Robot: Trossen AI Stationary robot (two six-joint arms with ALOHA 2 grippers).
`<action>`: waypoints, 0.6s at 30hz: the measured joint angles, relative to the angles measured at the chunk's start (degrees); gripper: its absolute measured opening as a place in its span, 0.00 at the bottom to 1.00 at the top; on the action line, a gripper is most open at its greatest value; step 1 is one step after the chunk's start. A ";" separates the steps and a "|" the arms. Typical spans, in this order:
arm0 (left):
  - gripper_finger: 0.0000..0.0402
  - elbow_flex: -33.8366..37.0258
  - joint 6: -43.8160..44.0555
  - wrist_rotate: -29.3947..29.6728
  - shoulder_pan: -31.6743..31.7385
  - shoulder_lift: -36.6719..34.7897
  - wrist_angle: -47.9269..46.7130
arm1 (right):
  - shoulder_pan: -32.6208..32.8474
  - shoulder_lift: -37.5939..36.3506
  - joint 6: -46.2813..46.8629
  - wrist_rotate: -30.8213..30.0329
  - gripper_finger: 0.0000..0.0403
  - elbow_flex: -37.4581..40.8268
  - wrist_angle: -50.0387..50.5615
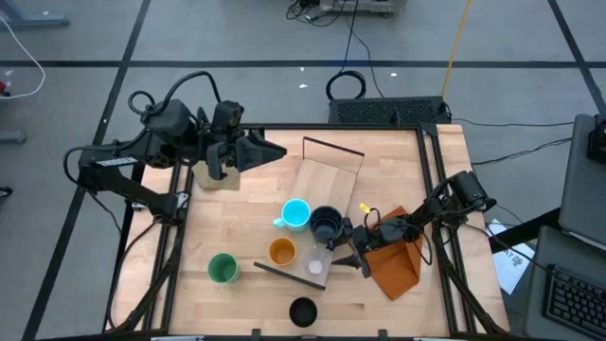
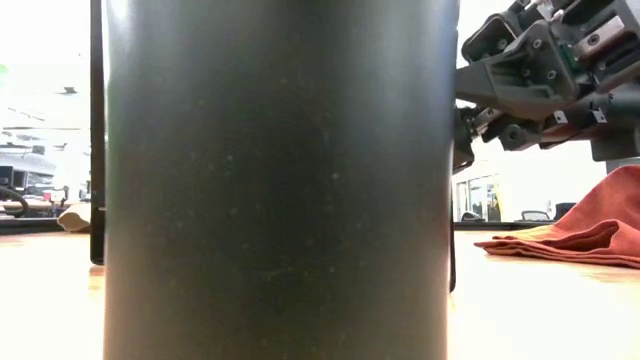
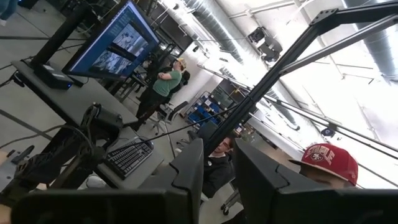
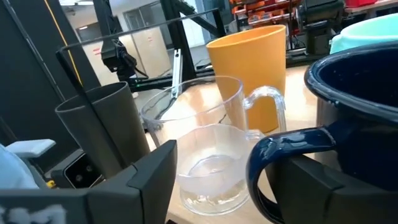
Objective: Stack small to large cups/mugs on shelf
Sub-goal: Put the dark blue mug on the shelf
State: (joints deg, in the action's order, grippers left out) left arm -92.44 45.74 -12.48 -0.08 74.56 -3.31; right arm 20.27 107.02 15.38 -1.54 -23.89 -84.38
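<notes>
Six cups: spread over the pale wooden table, all upright.
Clear plastic cup: stands on the near end of the long light-wood shelf board, just ahead of the right gripper's fingertips.
Orange plastic cup: just beside the clear one, on the board.
Light-blue mug with handle: touching the dark navy mug, which is on the board.
Green cup: alone near the left front.
Black cup: at the front edge.
Right gripper: fingers apart, low over the board, beside the rust-orange cloth.
Left gripper: raised at the table's far left; fingers nearly together, holding nothing.
</notes>
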 joint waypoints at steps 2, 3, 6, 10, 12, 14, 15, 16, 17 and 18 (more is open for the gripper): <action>0.22 0.00 -0.05 -0.39 0.00 0.00 0.02 | 0.00 0.00 0.35 0.00 0.58 -0.01 1.22; 0.22 0.00 -0.15 -0.59 0.00 0.00 0.02 | 0.04 0.00 0.62 -0.02 0.59 -0.01 1.63; 0.22 0.00 -0.17 -0.73 0.00 0.00 -0.31 | 0.13 -0.02 1.76 -0.15 0.59 -0.01 2.40; 0.22 0.00 -0.17 -0.75 0.04 0.00 -0.42 | 0.14 -0.02 1.54 -0.86 0.59 -0.01 2.82; 0.22 -0.02 -0.13 -0.75 0.04 0.00 -0.52 | 0.43 -0.02 1.51 -2.85 0.59 -0.01 3.03; 0.22 0.00 0.01 -0.75 0.04 0.00 -1.22 | 0.83 -0.02 1.03 -4.39 0.59 -0.01 3.19; 0.22 0.00 0.02 -0.75 0.04 0.00 -1.30 | 0.98 -0.02 0.97 -4.65 0.59 -0.01 3.17; 0.22 0.00 0.02 -0.75 0.04 0.00 -1.29 | 1.15 -0.02 0.91 -4.65 0.59 -0.03 3.14; 0.22 0.00 0.04 -0.75 0.04 0.00 -1.28 | 1.27 -0.02 0.90 -4.70 0.59 -0.04 3.26; 0.22 0.00 0.04 -0.75 0.04 0.00 -1.24 | 1.49 -0.02 0.90 -4.93 0.59 -0.04 3.55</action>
State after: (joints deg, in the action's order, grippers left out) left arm -92.44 45.78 -13.23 -0.03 74.56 -4.55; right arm 21.76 107.00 16.28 -6.47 -23.92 -80.83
